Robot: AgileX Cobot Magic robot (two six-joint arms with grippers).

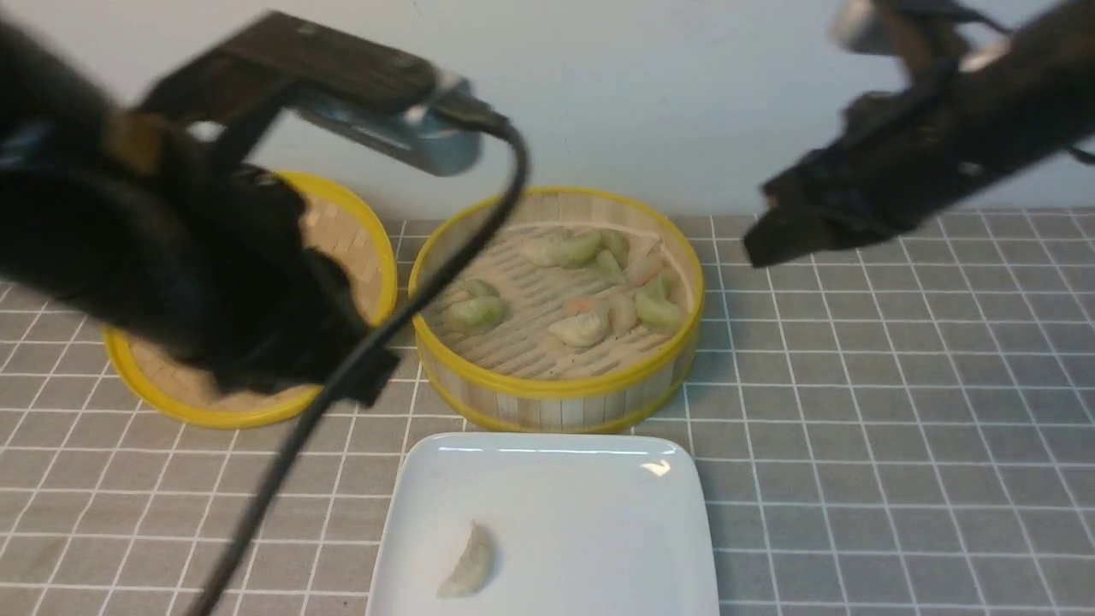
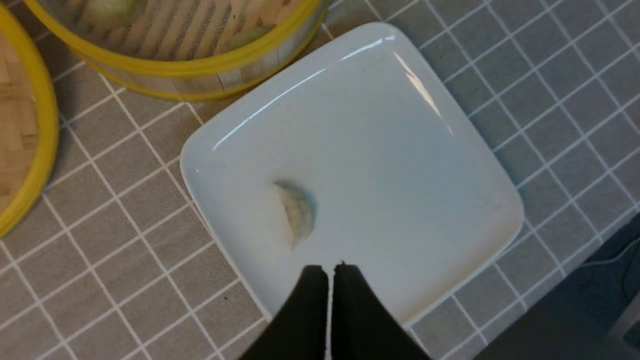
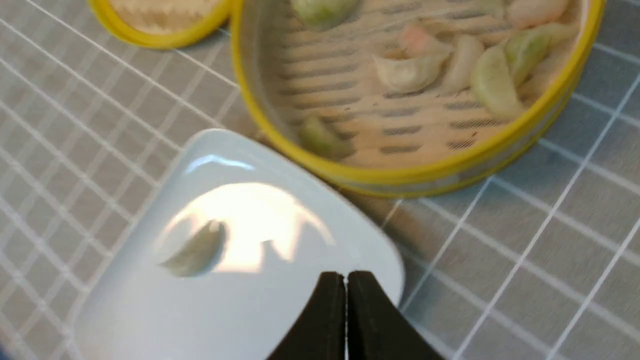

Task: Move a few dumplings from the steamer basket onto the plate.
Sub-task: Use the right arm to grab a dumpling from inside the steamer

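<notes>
The round bamboo steamer basket (image 1: 560, 398) stands mid-table with several pale green and pinkish dumplings (image 1: 582, 327) on its slatted floor. In front of it lies the white square plate (image 1: 599, 513), and one pale dumpling (image 1: 469, 560) rests on its left part. My left gripper (image 2: 330, 270) hangs above the plate's edge near that dumpling (image 2: 298, 214), shut and holding nothing. At the upper right, raised off the table, my right gripper (image 3: 346, 275) is shut and empty too; its view takes in the plate (image 3: 300, 300) and the basket (image 3: 410, 175).
A flat woven lid with a yellow rim (image 1: 342, 248) lies left of the basket, partly behind my left arm. A black cable (image 1: 411, 308) hangs across the lid and basket. The table wears a grey checked cloth (image 1: 898, 445).
</notes>
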